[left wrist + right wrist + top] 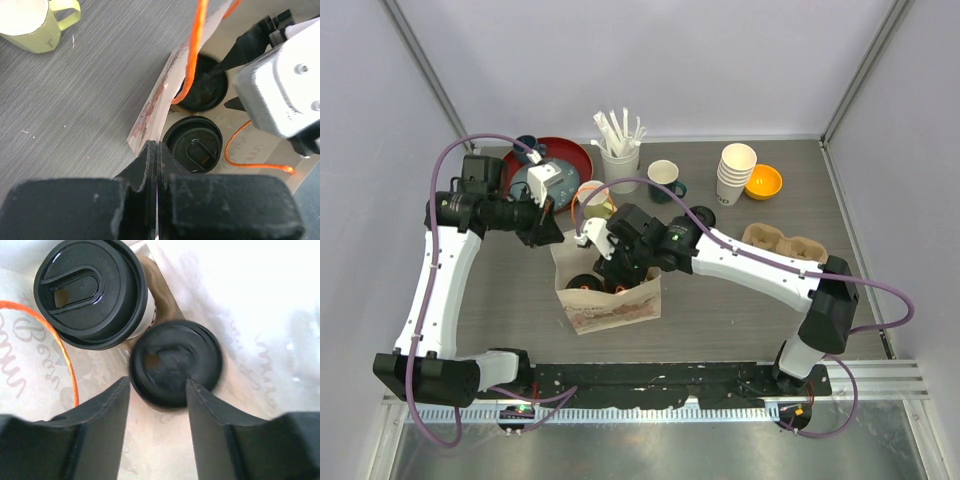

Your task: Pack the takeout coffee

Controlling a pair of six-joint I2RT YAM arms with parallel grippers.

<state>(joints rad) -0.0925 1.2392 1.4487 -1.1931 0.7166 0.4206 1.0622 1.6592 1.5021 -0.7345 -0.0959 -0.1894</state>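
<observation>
The right tool (157, 386) hung released, jaws apart over the blurred second cup (175, 362), beside the first cup (90, 290) inside the paper bag (620, 312). The left tool (156, 148) clenched the bag's rim. Both looked packed; withdrawal left.

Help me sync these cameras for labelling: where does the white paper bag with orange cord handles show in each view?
Top external: the white paper bag stands near the centre of the picture.
Left wrist: its rim runs diagonally up the middle, the inside to the right.
Right wrist: its inner walls fill the frame.
Shared landmark: the black plastic cup lids inside it.
</observation>
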